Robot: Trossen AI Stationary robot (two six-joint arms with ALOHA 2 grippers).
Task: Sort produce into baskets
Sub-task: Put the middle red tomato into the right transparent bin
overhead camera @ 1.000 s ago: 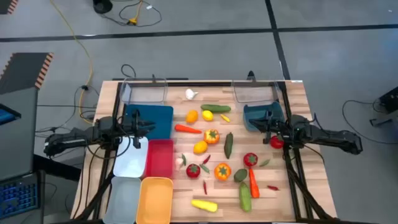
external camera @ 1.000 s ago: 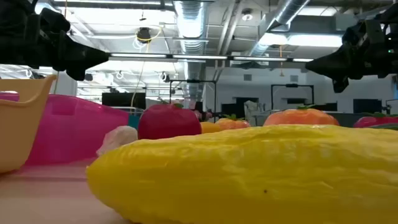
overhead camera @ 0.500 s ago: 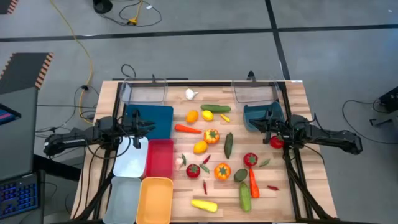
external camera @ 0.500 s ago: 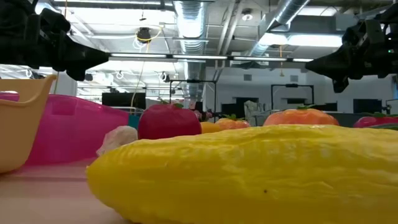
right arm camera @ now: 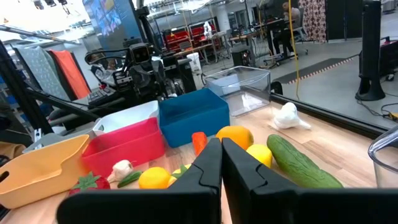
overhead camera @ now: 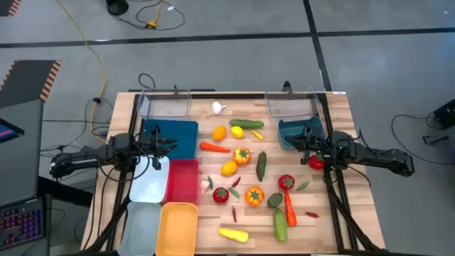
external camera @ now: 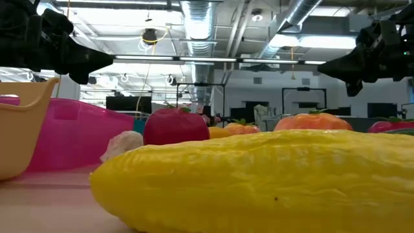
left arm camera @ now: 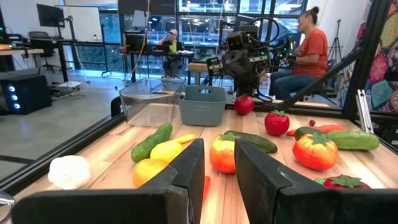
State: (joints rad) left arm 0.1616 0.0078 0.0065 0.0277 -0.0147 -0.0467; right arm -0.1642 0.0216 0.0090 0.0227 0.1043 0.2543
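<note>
Toy produce (overhead camera: 245,174) lies scattered across the middle of the table (overhead camera: 341,114), none yet sorted, with empty baskets (overhead camera: 174,185) lining the edges for sorting. Above the left-side baskets, the left gripper (overhead camera: 158,148) hovers narrowly parted and empty; the right gripper (overhead camera: 302,146) hangs pressed shut, holding nothing, beside the teal basket (overhead camera: 298,131).

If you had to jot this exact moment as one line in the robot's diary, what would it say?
left gripper: slightly open, empty, over dark blue plastic bin | right gripper: shut, empty, by teal plastic bin | toy produce: loose on table
</note>
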